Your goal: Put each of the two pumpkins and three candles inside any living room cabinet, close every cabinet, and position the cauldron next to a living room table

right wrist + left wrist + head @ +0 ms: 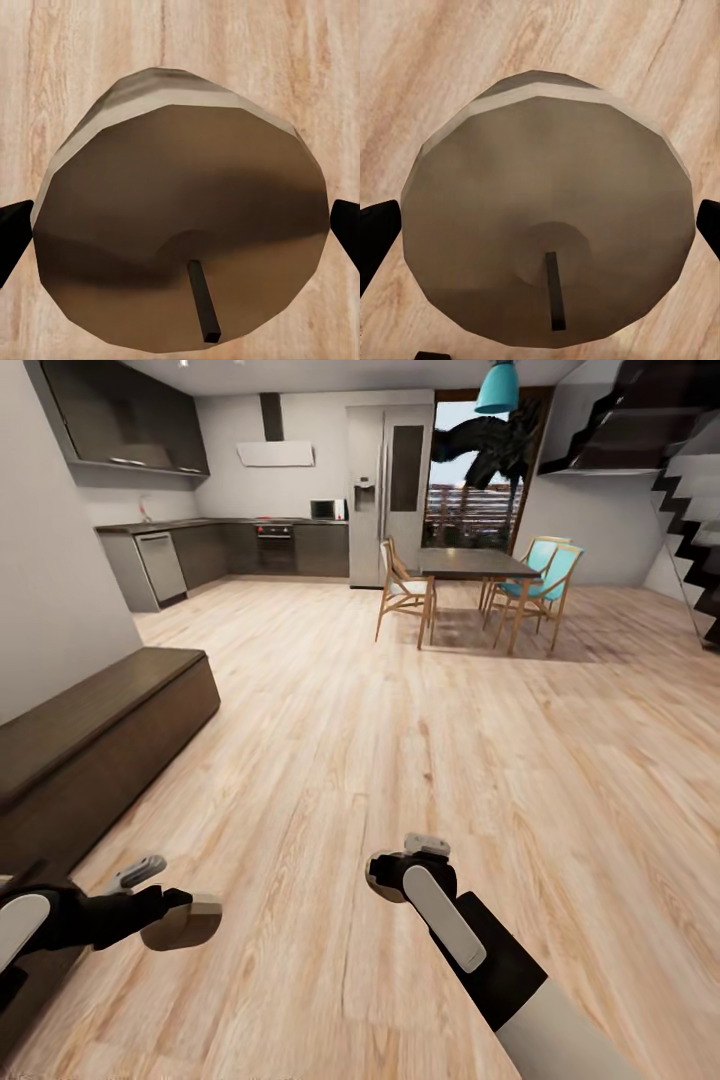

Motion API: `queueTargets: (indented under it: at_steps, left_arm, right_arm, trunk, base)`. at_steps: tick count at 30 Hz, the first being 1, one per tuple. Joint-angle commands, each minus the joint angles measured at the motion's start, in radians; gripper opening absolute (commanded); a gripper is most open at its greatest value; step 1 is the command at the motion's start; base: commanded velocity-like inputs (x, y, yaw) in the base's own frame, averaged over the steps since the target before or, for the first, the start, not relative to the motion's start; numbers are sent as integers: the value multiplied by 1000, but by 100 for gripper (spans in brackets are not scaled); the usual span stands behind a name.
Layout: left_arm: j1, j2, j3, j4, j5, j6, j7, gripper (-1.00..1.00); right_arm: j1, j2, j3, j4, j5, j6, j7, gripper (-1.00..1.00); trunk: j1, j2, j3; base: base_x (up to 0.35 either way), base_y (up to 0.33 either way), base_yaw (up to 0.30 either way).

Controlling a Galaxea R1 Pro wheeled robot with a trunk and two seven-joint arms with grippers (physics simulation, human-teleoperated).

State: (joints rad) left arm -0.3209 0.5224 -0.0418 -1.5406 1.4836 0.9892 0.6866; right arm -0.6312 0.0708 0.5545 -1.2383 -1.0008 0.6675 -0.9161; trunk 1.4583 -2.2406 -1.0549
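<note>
Left gripper [190, 922] is low over the plank floor [420, 760], and it has a candle [185, 925] clamped between its dark fingers [376, 240]. In the left wrist view that beige cylinder [547, 217] sits end-on, its short dark wick pointing at the camera, a finger pressed at each flank. Solid hold.

Over to the right gripper [385, 877]: same story! A second candle [180, 217] is pinned there, seen end-on in the right wrist view with its wick showing and the black fingertips [13, 232] pressing at both sides. From the head camera this candle [385, 882] is mostly tucked behind the gripper, just a tan edge peeking out.

Both arms hang above bare wood, well apart from each other. Just beside the left arm runs the cabinet [90, 740], long, low and dark brown, along the wall; its fronts look flush as far as they can be seen.

Further out, a dining table [475, 565] with wooden and turquoise chairs [545, 575] stands near the glass door. The kitchen units [230, 548] and fridge [388, 490] line the far wall, stairs [690, 530] climbing away on the right.
</note>
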Motion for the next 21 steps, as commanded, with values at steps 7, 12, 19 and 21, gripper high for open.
queueTargets:
  at_steps: [7,12,19,21]
  left_arm:
    - [-1,1,-3,0,9,0,16,-100]
    - [-1,1,-3,0,9,0,17,-100]
    - [-1,1,-4,0,9,0,19,-100]
    - [-1,0,-3,0,9,0,19,-100]
  right_arm:
    - [-1,0,1,-1,-7,3,-9,-100]
    - [-1,1,3,-1,-6,4,-9,-100]
    - [-1,1,5,-1,-6,4,-9,-100]
    - [-1,1,5,-1,-6,4,-9,-100]
  trunk:
    - [0,0,-1]
    - [0,0,-1]
    - [0,0,-1]
    - [0,0,-1]
  base:
    - [92,0,269]
    - [305,-3,285]
    - [272,-86,286]
    - [236,-123,286]
